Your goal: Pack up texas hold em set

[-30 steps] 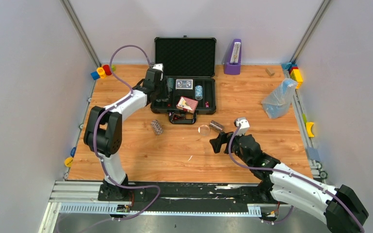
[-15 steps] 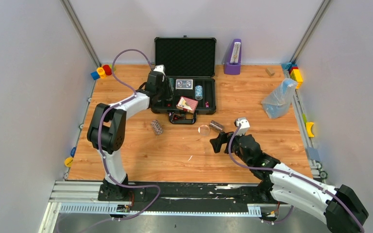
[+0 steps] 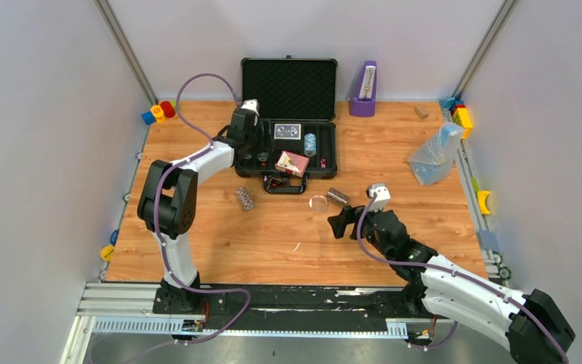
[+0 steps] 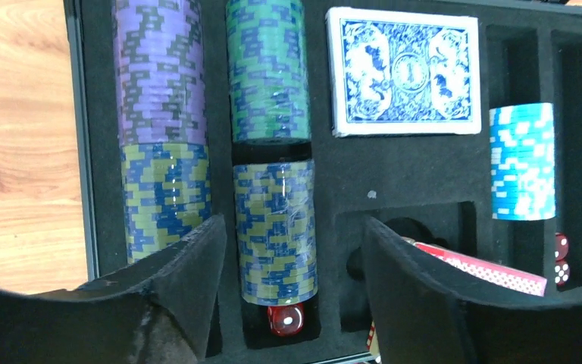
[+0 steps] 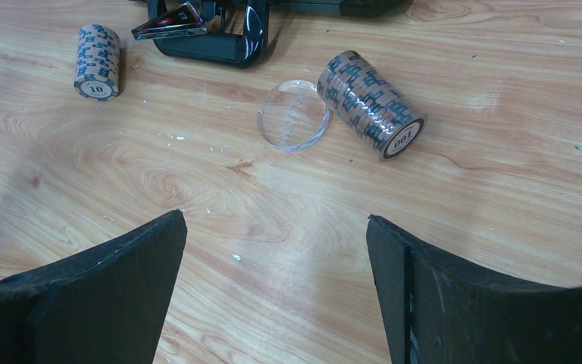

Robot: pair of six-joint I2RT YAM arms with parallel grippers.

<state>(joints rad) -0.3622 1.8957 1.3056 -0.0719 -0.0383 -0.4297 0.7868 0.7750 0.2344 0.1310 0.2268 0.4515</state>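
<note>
The black briefcase (image 3: 330, 152) lies open at the back, its foam lid (image 3: 289, 89) upright. My left gripper (image 4: 294, 227) hovers over its left slots, open, fingers clear of an olive-and-blue chip stack (image 4: 274, 205) lying in the slot between them. Purple (image 4: 159, 68), green (image 4: 267, 68) and light-blue (image 4: 523, 161) stacks and the blue deck (image 4: 403, 72) sit in the foam. A red deck (image 3: 292, 162) rests tilted. My right gripper (image 5: 276, 220) is open over the table, short of a brown chip stack (image 5: 370, 104). Another stack (image 5: 97, 61) lies left.
A clear round disc (image 5: 293, 115) lies beside the brown stack, near the briefcase handle (image 5: 204, 34). A purple metronome (image 3: 363, 90) stands at the back, with a clear plastic bag (image 3: 436, 154) to the right. Coloured blocks (image 3: 159, 112) line the table's edges. Red dice (image 4: 286, 318) sit in the foam.
My left gripper shifted slightly right over the case, then its jaws spread wider, away from the olive-and-blue stack. The right arm has not moved.
</note>
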